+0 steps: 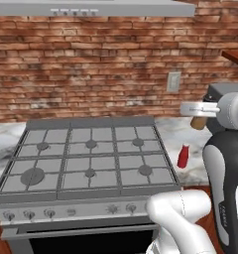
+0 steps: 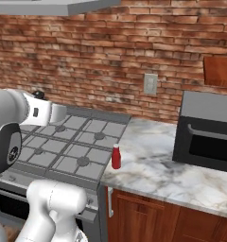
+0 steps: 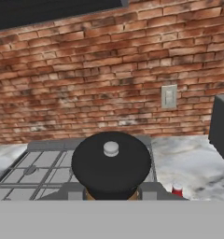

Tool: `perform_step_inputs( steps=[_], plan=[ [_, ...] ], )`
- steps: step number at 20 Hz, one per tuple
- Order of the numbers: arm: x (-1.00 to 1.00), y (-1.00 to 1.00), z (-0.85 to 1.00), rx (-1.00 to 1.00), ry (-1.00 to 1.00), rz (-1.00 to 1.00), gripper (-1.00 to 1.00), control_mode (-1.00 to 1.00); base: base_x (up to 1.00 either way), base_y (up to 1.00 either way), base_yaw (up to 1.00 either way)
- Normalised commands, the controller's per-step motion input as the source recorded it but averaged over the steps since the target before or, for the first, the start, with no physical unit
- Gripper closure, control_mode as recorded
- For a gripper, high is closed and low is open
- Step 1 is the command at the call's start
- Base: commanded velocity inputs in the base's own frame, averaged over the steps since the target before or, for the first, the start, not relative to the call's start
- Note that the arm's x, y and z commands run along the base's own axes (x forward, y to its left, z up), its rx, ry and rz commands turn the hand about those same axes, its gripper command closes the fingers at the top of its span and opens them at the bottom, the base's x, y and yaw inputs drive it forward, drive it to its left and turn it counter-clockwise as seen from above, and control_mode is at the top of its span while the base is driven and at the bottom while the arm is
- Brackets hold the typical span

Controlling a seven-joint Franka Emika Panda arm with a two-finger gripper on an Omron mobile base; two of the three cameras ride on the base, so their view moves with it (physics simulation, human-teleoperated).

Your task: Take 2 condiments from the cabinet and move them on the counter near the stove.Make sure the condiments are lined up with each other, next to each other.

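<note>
My gripper (image 3: pixel 111 195) is shut on the brown shaker (image 3: pixel 110 163), whose wide dark top with a pale knob fills the lower middle of the hand view. From the left base camera the shaker's brown body (image 1: pixel 199 122) hangs under the gripper (image 1: pixel 196 116), in the air above the counter (image 1: pixel 190 141) right of the stove (image 1: pixel 86 154). The red squeeze bottle (image 1: pixel 183 156) stands upright on the marble beside the stove's right edge, below and slightly left of the shaker. The bottle (image 2: pixel 116 157) also stands at the counter's (image 2: pixel 153 165) left end, and its cap (image 3: pixel 178 189) peeks out beside my right finger.
A dark microwave (image 2: pixel 205 132) sits on the counter to the right, against the brick wall. A wall outlet (image 2: pixel 150 84) is above the marble. A corner of the wooden cabinet (image 2: pixel 219 71) hangs at upper right. The range hood (image 1: pixel 91 7) overhangs the stove.
</note>
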Motion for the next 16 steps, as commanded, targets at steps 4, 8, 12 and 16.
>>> perform_step_inputs(
  steps=[4,8,12,16],
  plan=[
    [0.00,0.00,0.00,0.00,0.00,0.00,1.00,1.00,0.56,0.04,-0.06],
    [0.00,0.00,0.00,0.00,0.00,0.00,1.00,1.00,0.50,0.04,-0.04],
    [0.00,0.00,0.00,0.00,0.00,0.00,1.00,1.00,0.08,0.00,0.00],
    [0.00,0.00,0.00,0.00,0.00,0.00,1.00,1.00,0.00,0.00,0.00]
  ],
)
